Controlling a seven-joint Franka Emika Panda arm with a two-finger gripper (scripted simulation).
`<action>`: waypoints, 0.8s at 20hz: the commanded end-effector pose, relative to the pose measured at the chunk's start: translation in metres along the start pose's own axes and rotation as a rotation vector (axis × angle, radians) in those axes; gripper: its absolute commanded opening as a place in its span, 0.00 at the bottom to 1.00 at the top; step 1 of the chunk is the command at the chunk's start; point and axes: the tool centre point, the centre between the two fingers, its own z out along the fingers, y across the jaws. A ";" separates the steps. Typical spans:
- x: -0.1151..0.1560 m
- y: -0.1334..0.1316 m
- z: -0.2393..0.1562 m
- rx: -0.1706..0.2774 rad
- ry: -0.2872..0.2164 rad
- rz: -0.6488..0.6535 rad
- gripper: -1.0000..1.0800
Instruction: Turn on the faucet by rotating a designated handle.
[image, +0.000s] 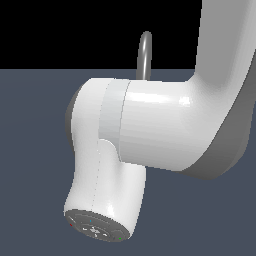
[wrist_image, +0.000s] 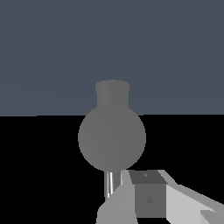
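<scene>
In the exterior view only the top of the faucet's grey arched spout (image: 145, 52) shows above my white arm (image: 165, 125). The arm hides the base, the handle and my gripper there. In the wrist view the faucet appears as a round grey body (wrist_image: 111, 138) with a short cylinder (wrist_image: 112, 92) beyond it. A thin bright metal rod (wrist_image: 109, 183) sticks out from the round body towards my gripper (wrist_image: 131, 194); I cannot tell whether it is the handle. The grey fingers (wrist_image: 148, 199) lie right beside the rod. Their gap is not readable.
A flat dark blue-grey floor (image: 35, 165) lies under everything, with black background behind. My arm's large white link and wrist end (image: 97, 227) fill most of the exterior view in front of the faucet.
</scene>
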 end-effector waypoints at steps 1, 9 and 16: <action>-0.019 -0.018 0.002 -0.012 -0.034 -0.011 0.00; -0.008 -0.020 -0.001 0.009 -0.014 0.007 0.00; -0.006 -0.042 0.001 -0.002 -0.027 -0.002 0.00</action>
